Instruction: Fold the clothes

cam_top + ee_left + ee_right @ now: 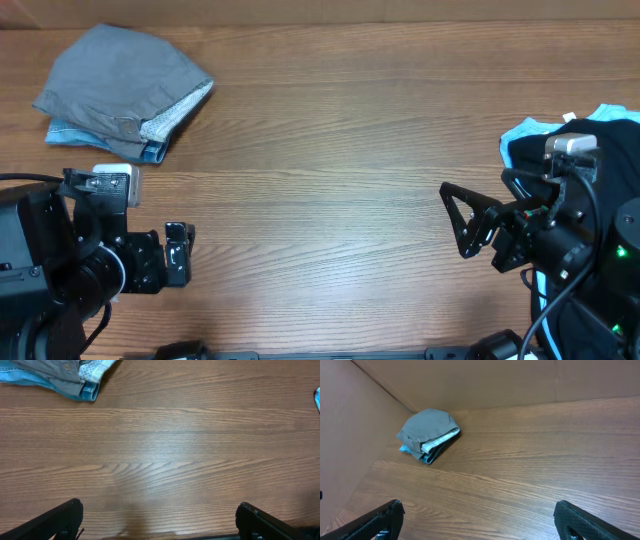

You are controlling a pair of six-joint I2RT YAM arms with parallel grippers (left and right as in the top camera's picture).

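Overhead, a folded stack of clothes (125, 90) is seen at the upper left of the wooden table (340, 150), with a grey garment on top and light-blue fabric showing along its lower right edge. An unfolded heap of dark and bright blue clothes (612, 125) is seen at the right edge of the frame, partly covered by the right arm. The left gripper (178, 255) is held at the lower left, below the folded stack and apart from it. The right gripper (455, 220) is held at mid right, just left of the heap, and nothing is gripped in it.

From the left wrist, the left gripper (160, 522) is shown with its fingers (62, 520) spread wide at the bottom corners, over bare wood, with nothing between them. The folded stack (55, 372) is cut off by the upper left edge, and a sliver of bright blue cloth (317, 400) is caught at the right edge.

From the right wrist, the right gripper (477, 522) is likewise shown with its fingers (382, 520) spread wide and nothing held. The folded stack (427, 435) is seen far off at upper left, near a brown wall (495, 380).
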